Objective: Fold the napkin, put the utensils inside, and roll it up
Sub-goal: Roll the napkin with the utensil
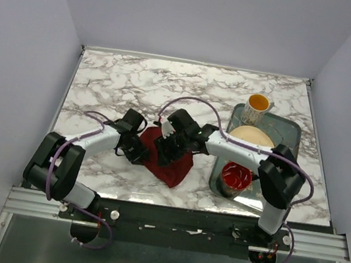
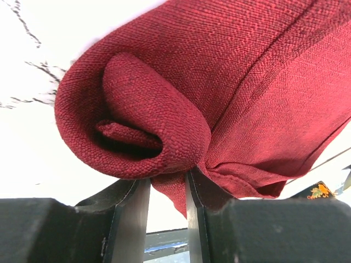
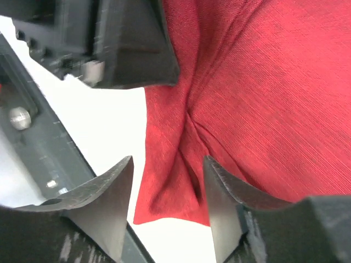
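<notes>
Counted from the overhead view.

- Dark red woven cloth napkin (image 1: pixel 173 164): one, at frame centre.
- White-and-black jointed robot arms: two. The left arm (image 1: pixel 91 139) was at lower left and the right arm (image 1: pixel 242 152) at centre right.
- Black two-finger grippers: two. The left gripper (image 1: pixel 138 144) and the right gripper (image 1: pixel 168 145) were both at centre.
- Grey-green rectangular metal tray (image 1: pixel 293 133): one, at right.
- White ceramic mug with a yellow inside (image 1: pixel 258 106): one, upper right.
- Round cream plate (image 1: pixel 252 134): one, right of centre.
- Mug with a glossy red inside (image 1: pixel 236 176): one, lower right.
- White marble-patterned table (image 1: pixel 123 80): one.
</notes>
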`<state>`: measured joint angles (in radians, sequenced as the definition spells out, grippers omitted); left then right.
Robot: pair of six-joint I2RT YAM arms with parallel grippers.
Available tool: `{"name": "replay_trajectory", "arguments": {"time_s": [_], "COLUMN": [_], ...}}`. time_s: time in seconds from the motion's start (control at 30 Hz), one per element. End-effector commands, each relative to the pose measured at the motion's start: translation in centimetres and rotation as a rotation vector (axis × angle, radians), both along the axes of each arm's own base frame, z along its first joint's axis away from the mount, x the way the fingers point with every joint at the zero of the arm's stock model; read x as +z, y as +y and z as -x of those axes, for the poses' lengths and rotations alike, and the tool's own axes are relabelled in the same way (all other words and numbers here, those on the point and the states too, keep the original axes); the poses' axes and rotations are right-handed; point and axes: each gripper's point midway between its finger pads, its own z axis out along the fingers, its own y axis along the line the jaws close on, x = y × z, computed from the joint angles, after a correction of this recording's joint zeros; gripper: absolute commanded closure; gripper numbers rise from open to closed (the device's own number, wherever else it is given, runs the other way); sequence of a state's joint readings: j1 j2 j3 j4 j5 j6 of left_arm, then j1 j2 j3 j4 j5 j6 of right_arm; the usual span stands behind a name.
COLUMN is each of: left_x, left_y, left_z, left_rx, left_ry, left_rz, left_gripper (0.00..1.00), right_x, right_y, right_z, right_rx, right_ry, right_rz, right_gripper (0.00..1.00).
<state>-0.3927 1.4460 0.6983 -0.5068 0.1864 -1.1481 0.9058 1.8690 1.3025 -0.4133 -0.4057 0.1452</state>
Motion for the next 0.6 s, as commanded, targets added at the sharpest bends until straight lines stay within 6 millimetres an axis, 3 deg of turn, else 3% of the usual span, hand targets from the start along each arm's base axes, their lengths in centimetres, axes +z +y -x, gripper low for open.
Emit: {"name": "replay_trajectory", "arguments": {"time_s": [0.0, 0.13, 0.57], "left_x": [-2.7, -2.5, -2.9], "left_y": [1.1, 0.8, 1.0], "left_z": [1.0, 1.1, 1.6], "left_rx": [-0.001, 0.010, 0.061], "left_ry": [0.047, 0.052, 0.067], "left_rz": [-0.064, -0.047, -0.022], "left_gripper": [0.79, 0.79, 0.80], "right_x": [0.5, -0.4, -2.5], "right_y": [-2.4, -1.6, 0.9], "right_z": [-0.3, 1.2, 2.4], "right_rx": [-0.098, -0.120, -0.096], "right_ry": [-0.329, -0.478, -0.763], "right_rz": [0.230, 0.239, 0.350], "right_gripper": [0.37, 0.37, 0.38]}}
